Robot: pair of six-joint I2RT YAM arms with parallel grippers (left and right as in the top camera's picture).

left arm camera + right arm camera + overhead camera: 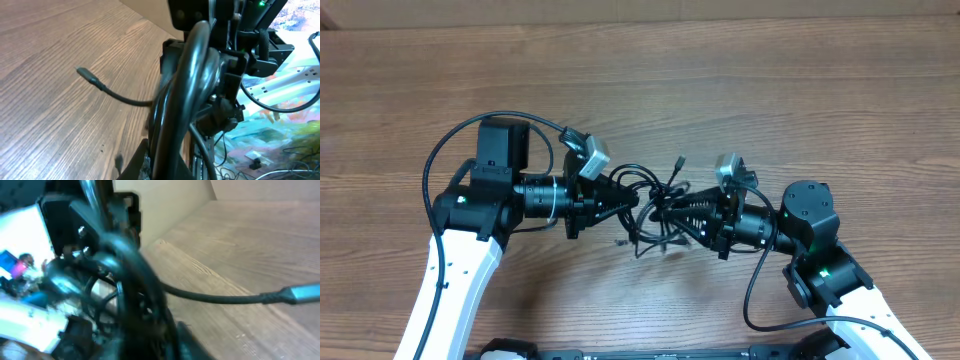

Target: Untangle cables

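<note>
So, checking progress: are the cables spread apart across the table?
No, the cables are bunched together in one tangle.

— What is lost in the right wrist view?
— The cables (127, 275) close to the lens are smeared, the jaws cannot be made out, and a silver-tipped plug (305, 294) is cut off by the right edge.
— And overhead?
— The crossings within the tangle (658, 208) are too fine to be traced.
</note>
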